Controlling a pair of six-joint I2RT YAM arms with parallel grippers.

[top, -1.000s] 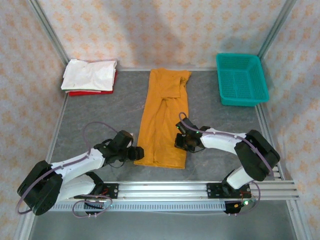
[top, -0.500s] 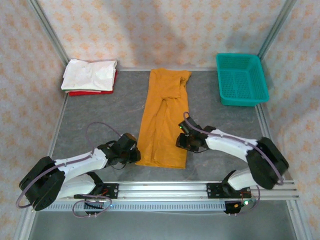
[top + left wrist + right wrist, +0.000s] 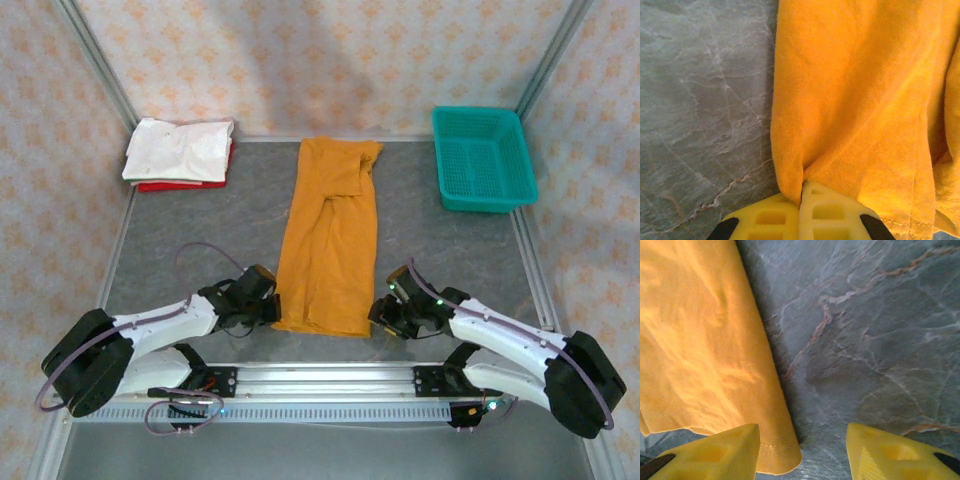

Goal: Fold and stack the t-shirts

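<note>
- The grey table (image 3: 200,240) carries three t-shirts and one basket
- The mustard-orange t-shirt (image 3: 330,240) lies as a long folded strip down the middle
- My two arms reach low and inward to its near end
- The teal basket (image 3: 490,205) stands at the far right corner
- The white t-shirt (image 3: 180,150) lies folded on the red t-shirt (image 3: 165,186), far left
- My left claw (image 3: 801,205) is pinched tight on the strip's near left corner
- My right claw (image 3: 802,435) stands spread at the near right corner

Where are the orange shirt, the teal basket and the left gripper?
orange shirt (image 3: 330,250): top view, middle of the folded strip
teal basket (image 3: 488,204): top view, near rim
left gripper (image 3: 801,192): left wrist view, between its shut fingertips
</note>
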